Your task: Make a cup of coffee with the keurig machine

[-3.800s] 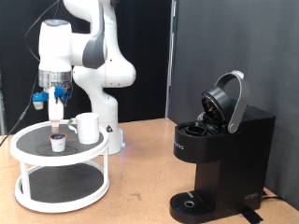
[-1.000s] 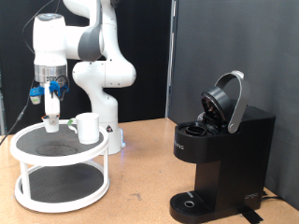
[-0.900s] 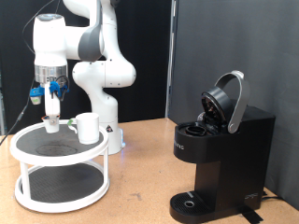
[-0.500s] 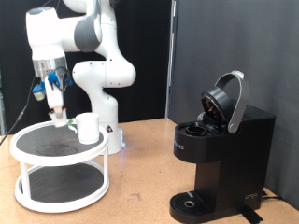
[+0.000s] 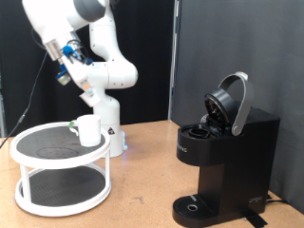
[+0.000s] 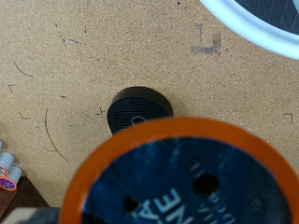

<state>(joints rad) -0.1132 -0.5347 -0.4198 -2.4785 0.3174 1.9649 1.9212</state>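
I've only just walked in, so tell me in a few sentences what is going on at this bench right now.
A robot arm is making coffee. Its gripper is raised in the air above the white two-shelf stand. The wrist view shows an orange-rimmed coffee pod close up at the fingers, over the wooden table. The white cup stands on the stand's top shelf. The coffee machine, at the exterior view's right, has its lid open, with no cup on its drip tray.

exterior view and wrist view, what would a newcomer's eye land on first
The black keurig machine at the exterior view's right, its lid tipped open. At the left, a white cup stands on a round two-tier stand, the gripper raised above it. An orange-rimmed pod fills the wrist view.
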